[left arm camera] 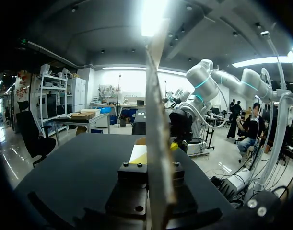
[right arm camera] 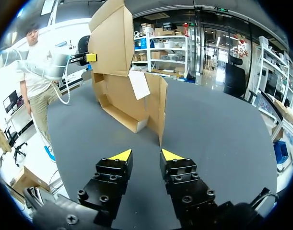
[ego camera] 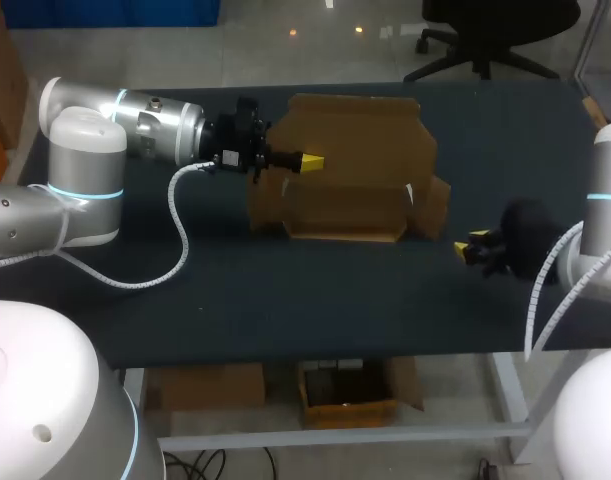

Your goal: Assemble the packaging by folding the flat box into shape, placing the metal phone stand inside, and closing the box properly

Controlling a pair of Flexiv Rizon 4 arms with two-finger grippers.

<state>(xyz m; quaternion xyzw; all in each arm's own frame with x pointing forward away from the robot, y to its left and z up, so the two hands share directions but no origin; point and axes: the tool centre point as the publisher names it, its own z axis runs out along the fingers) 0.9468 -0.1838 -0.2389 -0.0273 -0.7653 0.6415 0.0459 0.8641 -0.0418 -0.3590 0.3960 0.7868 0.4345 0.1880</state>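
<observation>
Brown cardboard box (ego camera: 345,140) partly folded, back panel raised, resting on the dark table (ego camera: 285,290). At the box's left edge, left gripper (ego camera: 310,160) clamped on the raised panel, cardboard pinched between both fingers. Off the box's right end, right gripper (ego camera: 472,245) apart from it, fingers slightly parted, holding nothing.

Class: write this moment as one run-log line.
left gripper shut on cardboard box | right gripper open, clear of box
</observation>
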